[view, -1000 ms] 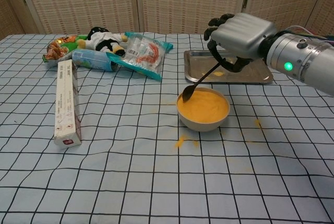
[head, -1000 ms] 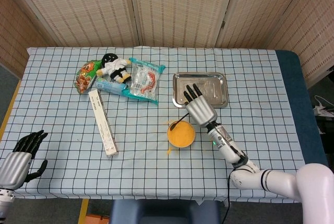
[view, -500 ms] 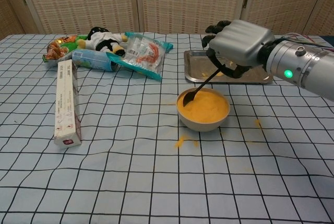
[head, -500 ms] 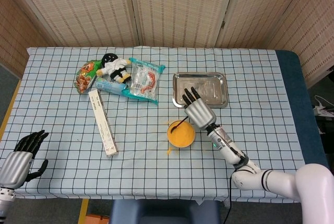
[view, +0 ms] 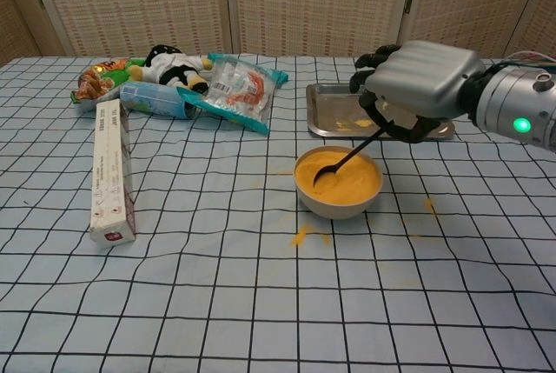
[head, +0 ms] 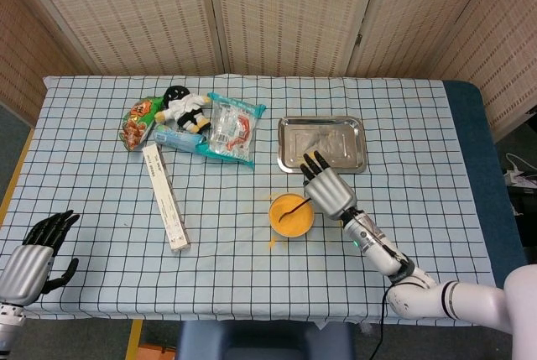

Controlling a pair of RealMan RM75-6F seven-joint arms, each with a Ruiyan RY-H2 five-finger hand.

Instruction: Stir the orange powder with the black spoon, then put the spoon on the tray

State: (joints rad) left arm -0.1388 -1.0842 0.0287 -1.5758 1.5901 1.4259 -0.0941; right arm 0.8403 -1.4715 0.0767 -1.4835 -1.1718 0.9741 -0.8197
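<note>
Black spoon (view: 346, 161) dips into orange powder (view: 343, 178), gripped by right robot hand (view: 417, 86) tilted above.

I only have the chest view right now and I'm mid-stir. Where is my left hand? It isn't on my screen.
Observer: Your left hand shows in the head view at the near left edge of the table, holding nothing, fingers apart.
Operator: Is the tray free for the spoon? The right hand blocks part of it for me.
Observer: From above, the whole tray shows, and nothing large lies in it. The right hand sits nearer than it, beside the bowl.
Operator: Any spill I'm missing?
Observer: The head view shows one orange spot on the cloth by the bowl's near left rim.
</note>
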